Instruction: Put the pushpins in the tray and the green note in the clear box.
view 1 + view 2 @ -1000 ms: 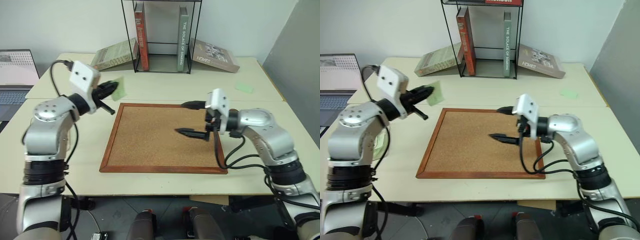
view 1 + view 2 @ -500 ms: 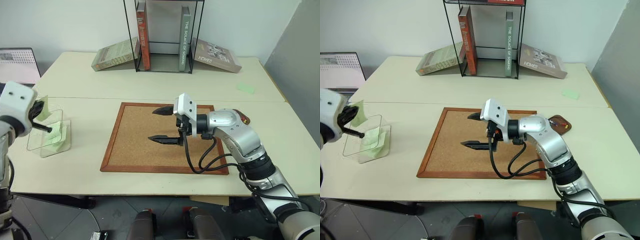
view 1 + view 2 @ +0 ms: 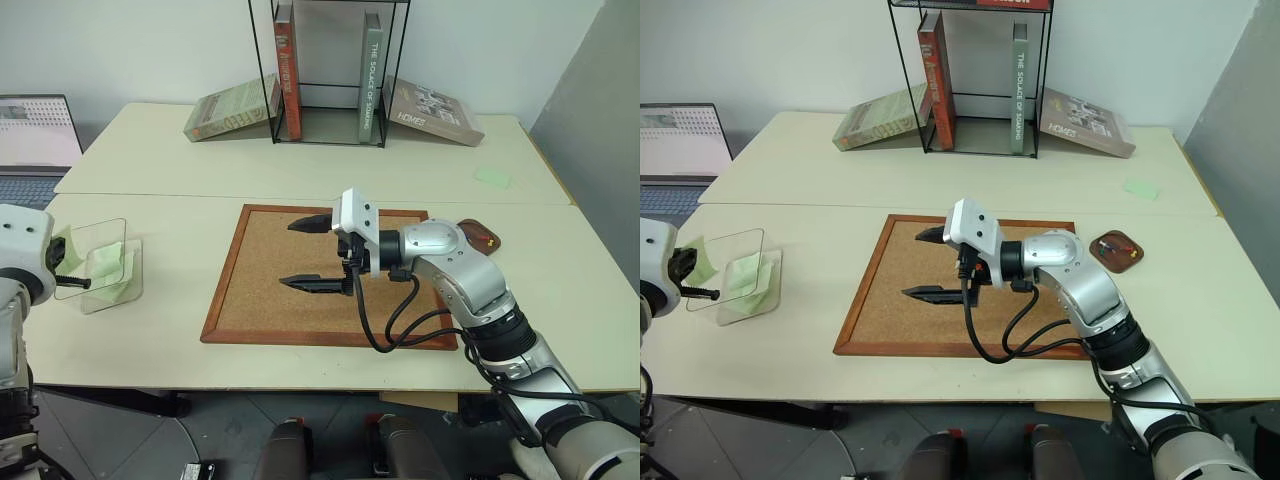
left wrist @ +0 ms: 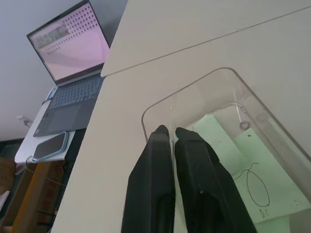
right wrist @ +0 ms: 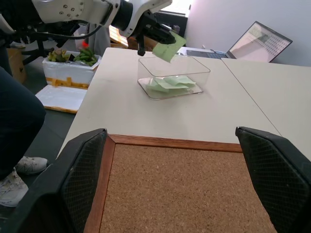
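My left gripper [image 5: 162,41] hangs over the clear box [image 5: 172,80] at the table's left end, shut on the green note [image 5: 168,50], which dangles tilted from its tips. In the left wrist view the two fingers [image 4: 192,160] stand almost together above the box, and other pale green notes [image 4: 243,170] lie inside it. My right gripper [image 3: 928,263] is open and empty over the cork board [image 3: 940,320], pointing left. The small brown tray [image 3: 1116,252] sits right of the board with red and yellow pushpins [image 3: 1119,247] in it.
A wire rack [image 3: 328,75] with upright books stands at the table's back, with leaning books on either side. A laptop [image 3: 38,135] sits at the far left. Another pale green note [image 3: 490,176] lies at the back right. A person's leg [image 5: 19,116] shows beyond the table's front edge.
My left arm swung left and down with the green note, from beside the cork board to over the clear box. My right gripper slid left across the board, still open.
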Motion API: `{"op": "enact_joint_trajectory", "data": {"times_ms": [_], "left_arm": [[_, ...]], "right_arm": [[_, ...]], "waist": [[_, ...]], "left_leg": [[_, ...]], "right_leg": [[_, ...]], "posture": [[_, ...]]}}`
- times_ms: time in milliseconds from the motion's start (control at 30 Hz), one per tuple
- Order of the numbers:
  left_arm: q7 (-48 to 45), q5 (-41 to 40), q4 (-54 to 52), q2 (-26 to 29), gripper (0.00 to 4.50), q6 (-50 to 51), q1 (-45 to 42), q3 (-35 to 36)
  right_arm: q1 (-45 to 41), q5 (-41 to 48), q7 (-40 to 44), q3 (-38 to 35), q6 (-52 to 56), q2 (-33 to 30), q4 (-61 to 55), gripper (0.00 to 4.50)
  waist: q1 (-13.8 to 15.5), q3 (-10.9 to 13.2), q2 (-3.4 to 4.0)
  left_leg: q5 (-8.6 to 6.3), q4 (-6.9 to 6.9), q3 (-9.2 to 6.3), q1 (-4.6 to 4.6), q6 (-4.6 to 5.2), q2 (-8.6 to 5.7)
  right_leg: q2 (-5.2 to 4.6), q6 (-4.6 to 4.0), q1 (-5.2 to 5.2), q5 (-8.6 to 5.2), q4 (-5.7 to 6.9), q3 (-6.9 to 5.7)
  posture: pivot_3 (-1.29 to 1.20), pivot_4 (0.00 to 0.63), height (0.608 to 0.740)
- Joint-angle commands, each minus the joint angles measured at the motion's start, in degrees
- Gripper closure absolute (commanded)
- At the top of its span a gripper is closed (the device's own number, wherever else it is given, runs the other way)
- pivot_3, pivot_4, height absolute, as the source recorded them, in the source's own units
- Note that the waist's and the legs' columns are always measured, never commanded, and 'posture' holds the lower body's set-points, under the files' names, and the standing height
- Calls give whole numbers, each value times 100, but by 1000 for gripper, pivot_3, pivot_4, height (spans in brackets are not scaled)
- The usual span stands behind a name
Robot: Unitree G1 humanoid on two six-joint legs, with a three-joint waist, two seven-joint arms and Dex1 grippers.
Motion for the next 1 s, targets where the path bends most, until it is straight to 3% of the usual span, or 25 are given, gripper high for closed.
{"op": "enact_joint_trajectory", "data": {"times_ms": [33,267,400,533,800,1000], "left_arm": [[98,-44,-104,12,3331,-20,-144,59],[155,-103,-328,-71,2012,72,-245,7],[-99,-522,-1109,-262,1341,-172,-500,23],[-466,-956,-1769,-451,1341,-175,-744,-184],[-617,-1192,-3354,-1281,1341,266,-250,-1668],[-1209,-1329,-3563,-1254,1341,193,155,-2200]], "right_arm": [[-94,-5,12,-60,-36,1,-172,0],[-71,11,-75,-102,-22,32,-214,0],[55,124,-224,-312,-53,52,-331,0],[298,203,-488,-602,-89,80,-512,0],[1695,346,-907,-1335,375,-735,-1553,0],[2708,443,-775,-1698,470,-1496,-1961,0]], "waist": [[0,0,-1],[-3,0,-1],[10,0,-4],[84,-3,-19],[89,-3,-18],[75,-1,-16]], "left_leg": [[0,0,0,0,0,0],[0,0,0,0,0,0],[0,-2,-1,-2,-1,0],[0,0,-3,-7,-2,-1],[-1,-4,9,-5,-1,-13],[-1,-10,5,0,-1,0]], "right_leg": [[0,0,0,0,0,0],[0,-3,0,1,1,0],[-1,-6,-1,3,-1,-1],[-4,-8,0,4,-3,-2],[-15,-6,9,4,-17,5],[7,19,8,-18,-13,5]], "posture": [[0,150,740],[0,150,740],[0,150,740],[0,150,740],[0,150,740],[0,150,740]]}}
